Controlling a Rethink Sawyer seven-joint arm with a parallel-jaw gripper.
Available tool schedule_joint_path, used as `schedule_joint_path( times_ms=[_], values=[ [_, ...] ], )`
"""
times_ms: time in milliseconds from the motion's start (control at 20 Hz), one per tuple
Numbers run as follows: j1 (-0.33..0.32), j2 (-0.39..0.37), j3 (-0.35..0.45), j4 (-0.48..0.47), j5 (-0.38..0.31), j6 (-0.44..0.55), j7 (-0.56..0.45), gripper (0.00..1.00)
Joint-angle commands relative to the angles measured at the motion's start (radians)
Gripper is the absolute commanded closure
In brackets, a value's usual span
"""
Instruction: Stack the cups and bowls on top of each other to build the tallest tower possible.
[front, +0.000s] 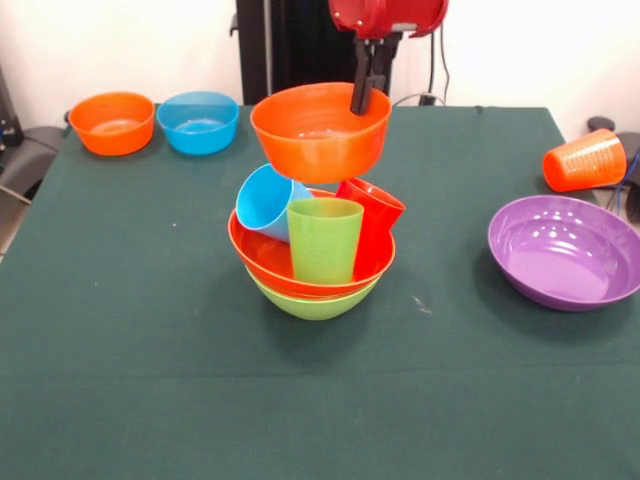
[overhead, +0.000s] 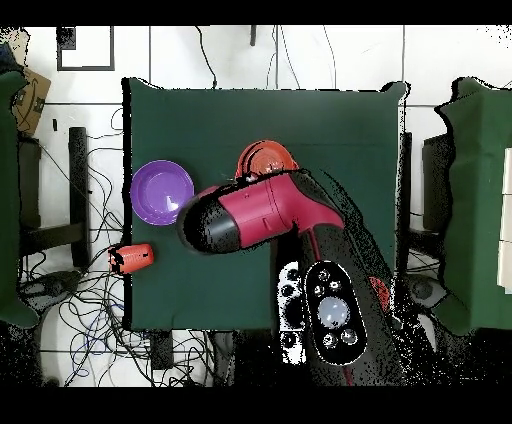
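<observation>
The tower stands mid-table: a large lime green bowl (front: 315, 300) at the base, with a large orange-red bowl (front: 262, 258) nested in it. Inside that bowl are a tilted light blue cup (front: 264, 204), an upright lime green cup (front: 324, 240) and a leaning red cup (front: 376, 222). Right above these cups hangs a small orange bowl (front: 318, 130), with my gripper (front: 360, 100) shut on its far rim. I cannot tell whether its underside touches the cups. In the overhead view my arm (overhead: 262, 212) hides most of the tower; only an orange rim (overhead: 265, 158) shows.
A small orange bowl (front: 112, 122) and a small blue bowl (front: 198, 121) sit side by side at the table's far left corner. A large purple bowl (front: 565, 250) (overhead: 162, 192) rests at the right, with an orange cup (front: 585, 160) (overhead: 133, 257) on its side behind it.
</observation>
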Motion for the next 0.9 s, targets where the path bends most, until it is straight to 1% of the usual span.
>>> schedule_joint_path(
  times_ms=[50, 450, 900],
  values=[
    [0.045, 0.069, -0.052, -0.067, -0.048, -0.01, 0.14, 1.0],
    [0.069, 0.082, -0.083, -0.09, -0.04, -0.012, 0.135, 1.0],
    [0.08, 0.108, -0.105, -0.11, -0.039, -0.031, 0.131, 1.0]
  ],
)
